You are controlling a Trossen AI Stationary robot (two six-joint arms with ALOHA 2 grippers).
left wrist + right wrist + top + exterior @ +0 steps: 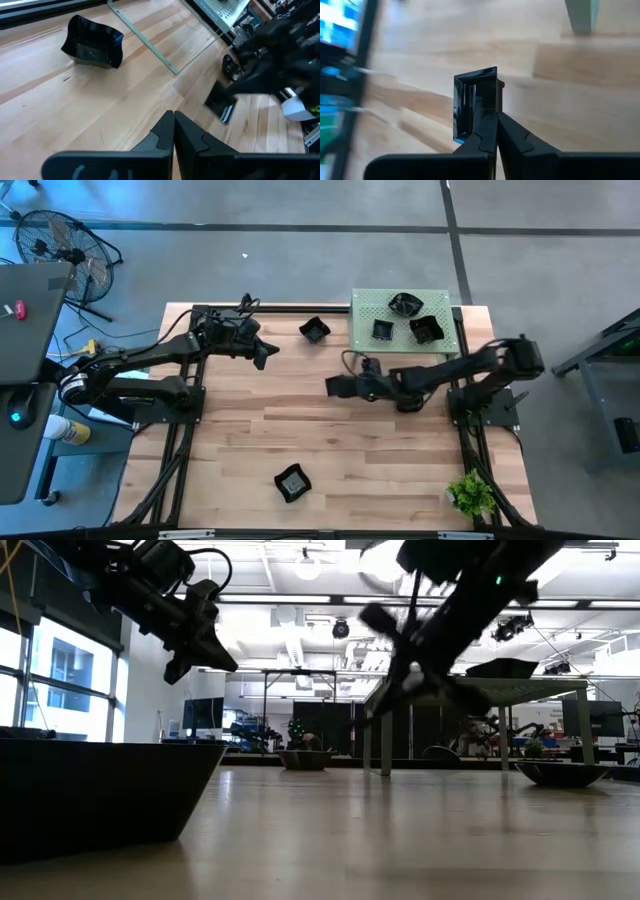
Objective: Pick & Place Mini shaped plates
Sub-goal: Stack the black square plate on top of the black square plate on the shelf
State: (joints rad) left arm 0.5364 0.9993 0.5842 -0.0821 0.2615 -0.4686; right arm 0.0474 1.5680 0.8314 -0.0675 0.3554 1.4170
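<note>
My right gripper [338,386] hovers over the table's middle, shut on a small square black plate [474,100]. My left gripper [266,354] is shut and empty, raised over the far left part of the table [205,652]. A wavy-edged black plate [314,330] rests on its base on the wood just beyond it [92,42]. Three more black plates [405,305] [382,330] [427,330] sit on the pale green perforated stand [365,308]. Another plate [292,483] lies near the table's near edge and fills the low view's left [100,790]. My right gripper pinches the square plate by one side wall [487,107] between its two fingers. The plate sticks out beyond the fingertips, turned on edge. In the low view the gripper [400,640] is well above the wood, so the plate is lifted clear.
A small green plant [470,495] stands at the table's near right corner. The stand's legs [385,735] rise at the far right. A dark dish shape [565,772] sits on the wood at the low view's right. Bare wood lies between the arms and the near edge.
</note>
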